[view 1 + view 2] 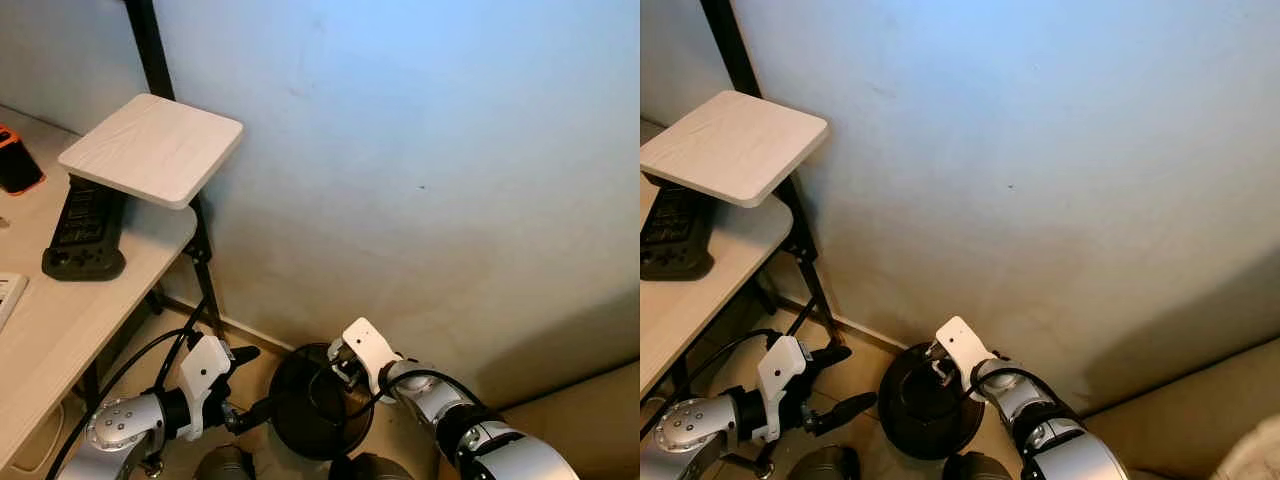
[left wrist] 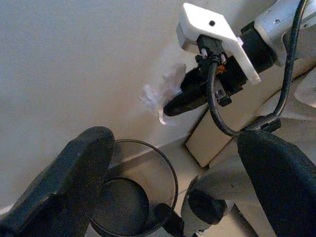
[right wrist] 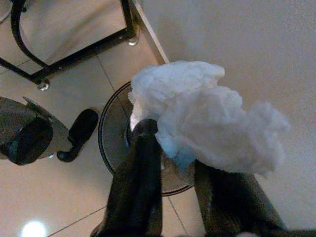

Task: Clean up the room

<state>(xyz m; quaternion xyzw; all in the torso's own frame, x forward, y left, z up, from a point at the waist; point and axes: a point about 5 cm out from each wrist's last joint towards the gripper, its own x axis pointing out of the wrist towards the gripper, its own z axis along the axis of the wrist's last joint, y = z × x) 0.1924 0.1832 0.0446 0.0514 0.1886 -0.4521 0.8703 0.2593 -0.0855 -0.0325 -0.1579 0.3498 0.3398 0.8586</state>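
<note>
- Right gripper: two long black fingers clenched on a crumpled wad of white tissue paper, pinched low so most of the wad billows out past the fingertips.
- The wad hangs in the air directly above the round black wire-mesh wastebasket, which stands on the pale tiled floor against the plain light wall. In the left wrist view the tissue shows against the wall, above the bin's rim.
- Left gripper: released, fingers spread wide with nothing between them, just beside the bin on its left side (idle or steadying, cannot tell which).
- Handling, as a judgement: the tissue looks very light, soft and springy. It will compress to almost nothing under the pads and could cling to a finger or drift sideways when let go. A hold near its bunched core, as now, seems safest; loose edges would tear or slip.
- Judged step: disposal is nearly complete; the drop itself is not yet done. Opening low over the mouth would lessen the risk of drift.
- Surroundings: light wooden desk on a black metal frame, a small raised wooden shelf, a black controller-like device beneath it.
</note>
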